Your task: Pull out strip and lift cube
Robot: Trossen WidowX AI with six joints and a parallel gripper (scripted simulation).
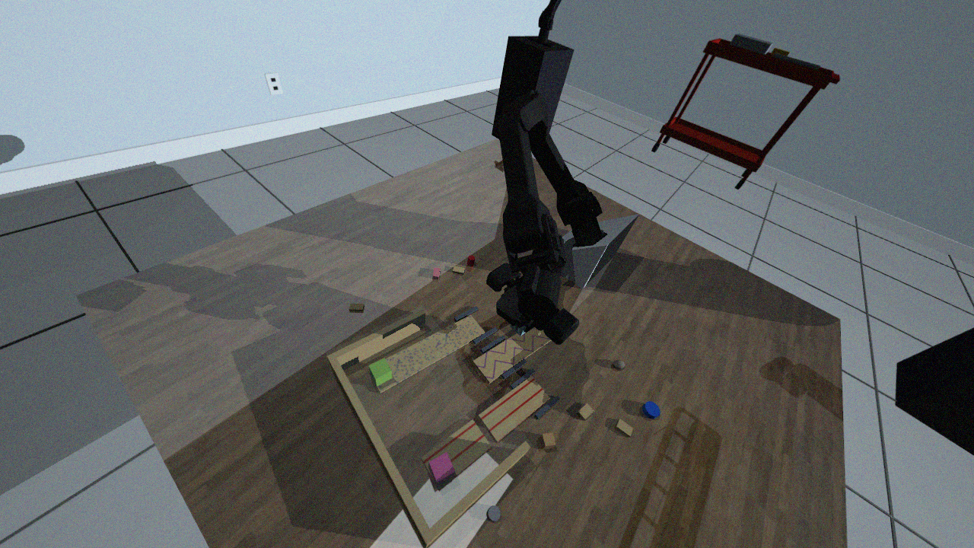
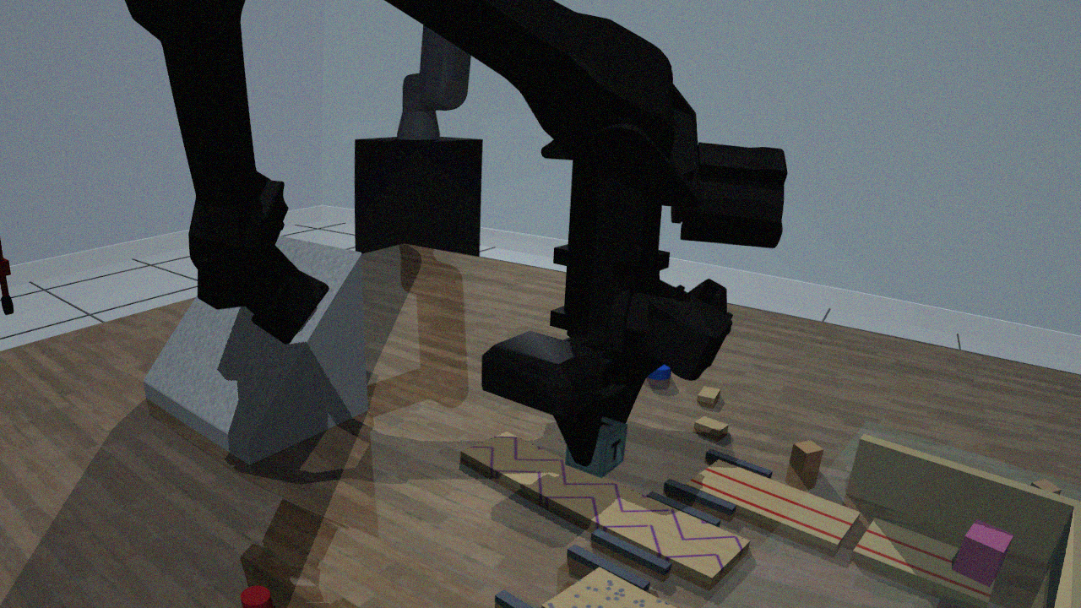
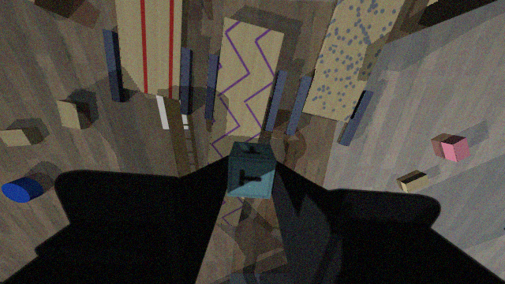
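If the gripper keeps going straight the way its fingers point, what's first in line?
Likely the zigzag strip below the gripper; the held cube hides the exact spot.

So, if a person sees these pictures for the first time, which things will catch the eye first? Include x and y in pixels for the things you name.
Probably the big black arm [image 1: 520, 163] [image 2: 616, 188], whose gripper [image 2: 597, 453] [image 3: 250, 162] holds a teal cube [image 2: 613, 447] [image 3: 250, 178] above the zigzag strip [image 2: 544, 484] [image 3: 250, 59]. Then the pink-purple cube [image 1: 441, 467] [image 2: 982, 551], on the red-striped strip's far piece [image 1: 469, 443] [image 2: 899, 556].
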